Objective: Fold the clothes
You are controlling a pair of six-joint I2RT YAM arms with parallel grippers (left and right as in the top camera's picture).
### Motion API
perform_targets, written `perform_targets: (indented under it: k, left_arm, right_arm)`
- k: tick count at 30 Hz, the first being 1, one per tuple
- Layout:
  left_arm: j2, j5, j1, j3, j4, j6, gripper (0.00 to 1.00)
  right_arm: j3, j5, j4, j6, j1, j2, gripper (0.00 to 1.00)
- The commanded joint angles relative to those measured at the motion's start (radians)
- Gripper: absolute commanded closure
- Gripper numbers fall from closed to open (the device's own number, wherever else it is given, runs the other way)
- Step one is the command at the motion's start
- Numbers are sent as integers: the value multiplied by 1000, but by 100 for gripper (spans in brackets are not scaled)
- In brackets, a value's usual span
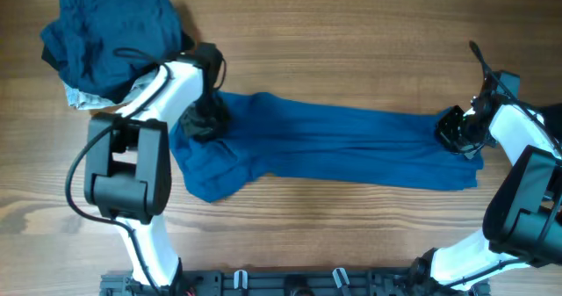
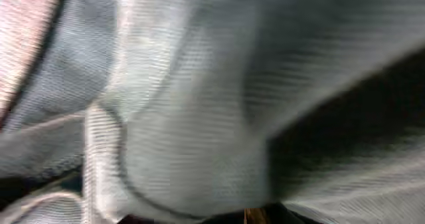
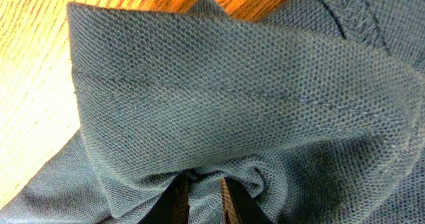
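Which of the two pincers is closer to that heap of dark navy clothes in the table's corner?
The left. The left pincer sits on the long medium-blue shirt right beside the heap of dark navy clothes; the right pincer grips the shirt's far end.

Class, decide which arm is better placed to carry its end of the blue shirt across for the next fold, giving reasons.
Probably the right: the right gripper visibly pinches the blue shirt at its end; whether the left gripper holds anything is unclear.

One blue shirt [image 1: 334,142], one clothes pile [image 1: 110,37], two arms [image 1: 167,85] [image 1: 514,125]
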Motion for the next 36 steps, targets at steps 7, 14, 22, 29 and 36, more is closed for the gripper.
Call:
perform_targets:
  k: [7, 14, 22, 29, 36]
  left_arm:
    - [16, -146, 89, -6, 7, 42, 71]
    - [-25, -183, 93, 65, -21, 60, 72]
    - [-150, -187, 91, 175, -134, 33, 68]
    - [-218, 167, 30, 172, -226, 33, 59]
    - [-216, 254, -92, 90, -222, -46, 50]
  right_arm:
    - [7, 75, -1, -21, -16, 20, 83]
    - [7, 74, -6, -23, -16, 19, 82]
    - [8, 59, -15, -48, -16, 19, 71]
    - [119, 55, -129, -48, -16, 19, 2]
    - [257, 14, -286, -71, -16, 19, 0]
